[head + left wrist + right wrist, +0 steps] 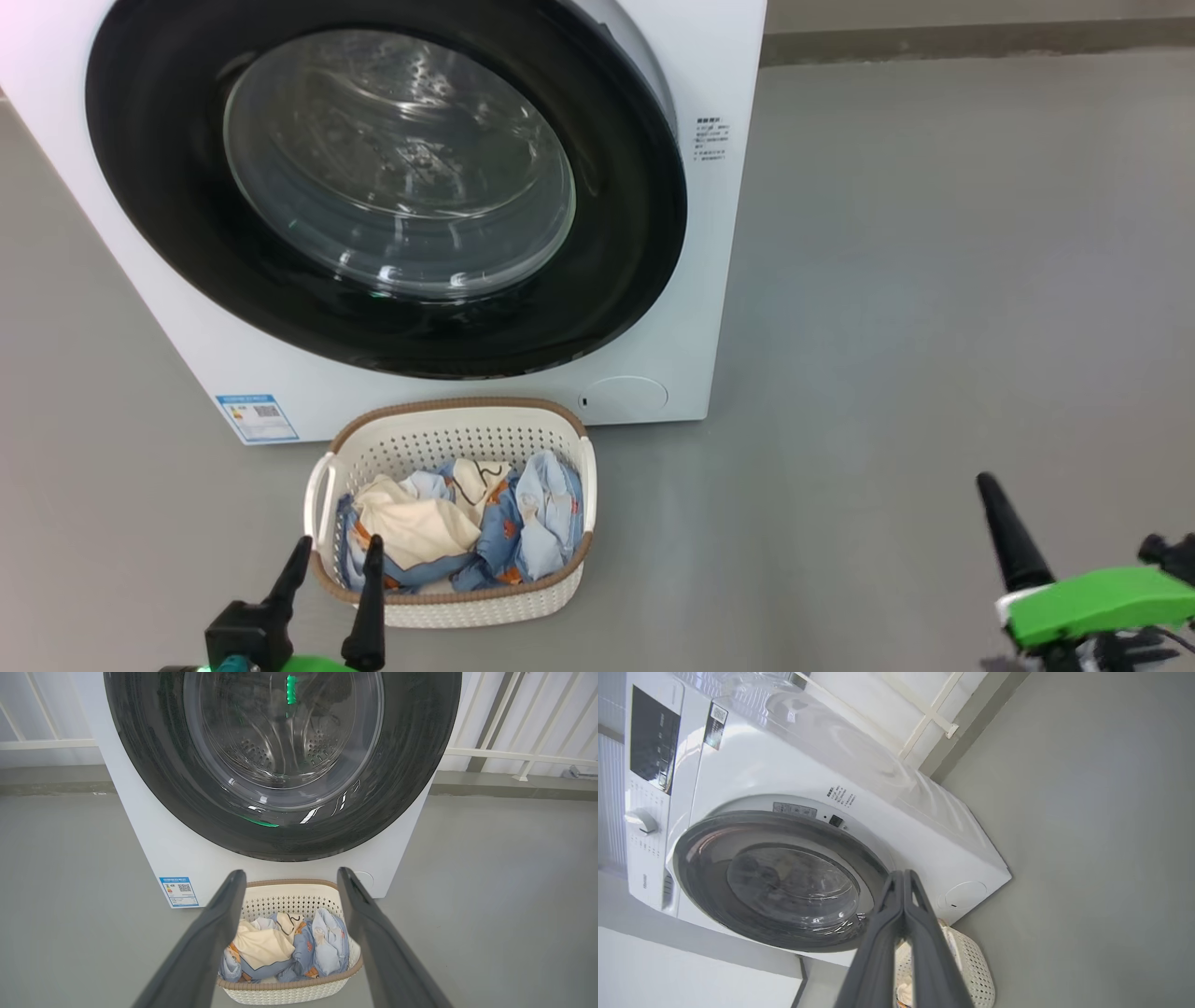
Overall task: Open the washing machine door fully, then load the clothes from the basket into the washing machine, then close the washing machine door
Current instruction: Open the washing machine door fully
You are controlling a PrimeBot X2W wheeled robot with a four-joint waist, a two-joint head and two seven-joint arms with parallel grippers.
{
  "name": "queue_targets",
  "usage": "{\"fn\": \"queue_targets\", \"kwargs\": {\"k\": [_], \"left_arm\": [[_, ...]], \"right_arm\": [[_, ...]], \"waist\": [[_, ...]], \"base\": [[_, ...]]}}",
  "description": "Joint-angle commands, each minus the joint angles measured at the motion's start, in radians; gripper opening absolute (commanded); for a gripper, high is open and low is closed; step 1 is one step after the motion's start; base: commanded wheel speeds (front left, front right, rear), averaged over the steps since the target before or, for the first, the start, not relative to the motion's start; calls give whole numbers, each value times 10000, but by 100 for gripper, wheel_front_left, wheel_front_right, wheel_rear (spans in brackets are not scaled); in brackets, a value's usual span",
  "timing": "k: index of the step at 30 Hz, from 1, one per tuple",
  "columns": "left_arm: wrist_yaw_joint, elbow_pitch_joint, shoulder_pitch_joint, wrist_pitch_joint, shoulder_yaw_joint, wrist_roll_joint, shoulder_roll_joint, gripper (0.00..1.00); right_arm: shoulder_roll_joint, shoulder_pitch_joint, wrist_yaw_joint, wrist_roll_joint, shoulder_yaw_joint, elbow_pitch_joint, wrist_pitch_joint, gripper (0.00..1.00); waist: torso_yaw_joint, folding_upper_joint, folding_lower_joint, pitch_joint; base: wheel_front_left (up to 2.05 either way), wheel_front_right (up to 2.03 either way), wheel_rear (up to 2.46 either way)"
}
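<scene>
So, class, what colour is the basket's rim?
Brown, woven-look; the rim of the basket shows best in the head view.

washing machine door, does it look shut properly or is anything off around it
The washing machine door sits slightly ajar: its latch side stands off the washing machine front, baring the latch slot. Otherwise nothing stands out: the clothes lie inside the upright basket.

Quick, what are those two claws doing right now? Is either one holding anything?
Left gripper: open, holding nothing.
Right gripper: closed tight, holding nothing.
</scene>
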Motion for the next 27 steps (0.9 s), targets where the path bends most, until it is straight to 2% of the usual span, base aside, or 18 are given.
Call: {"fn": "queue_targets", "kwargs": {"k": [1,6,10,18,27], "left_arm": [[41,-275,-499,-122,332,-27,135,100],[33,-403,-718,-122,314,22,101,100],[23,-527,-1003,-122,279,78,47,100],[-39,-605,-1640,-122,129,271,-61,100],[-160,-711,-2439,-122,-112,488,-244,100]], "right_arm": [[-28,-589,16,810,45,-149,213,0],[-15,-1446,16,3066,-475,423,943,0],[-13,-2365,16,4314,-761,1018,1499,0],[-167,-4252,16,5720,-1083,2051,2655,0],[-855,-6777,16,6800,-1188,3278,3754,0]], "waist": [[3,0,0,103],[48,0,0,573],[122,0,0,1046],[430,0,0,1953],[924,0,0,3144]], "base": [[0,0,0],[0,0,0],[0,0,0],[0,0,0],[0,0,0]]}}
